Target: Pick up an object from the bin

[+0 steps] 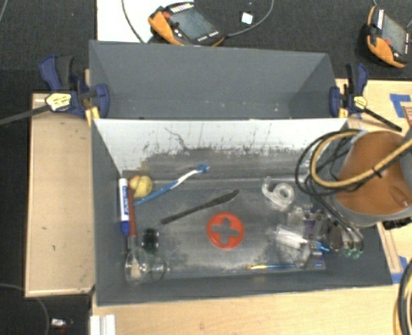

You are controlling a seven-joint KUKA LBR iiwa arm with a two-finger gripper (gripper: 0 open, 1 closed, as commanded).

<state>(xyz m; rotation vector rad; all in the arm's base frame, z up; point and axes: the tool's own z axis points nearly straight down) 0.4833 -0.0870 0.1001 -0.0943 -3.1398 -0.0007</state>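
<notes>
My gripper [316,233] is low in the bin's right front corner, under the orange wrist cover. Right at its left side lies a small clear plastic piece [287,239]; whether the gripper touches it I cannot tell. A thin blue and yellow pen [276,265] lies along the front wall just below the gripper. A clear plastic ring-shaped piece [278,192] rests a little further back. A red round disc with a cross cut-out [225,230] lies on the bin floor to the left of the gripper.
A black stick [199,208] lies slanted mid-bin. At the left are a blue toothbrush [172,183], a yellow lump [142,185], a blue and white marker [124,208], a small black piece [149,239] and a clear glass piece [140,267].
</notes>
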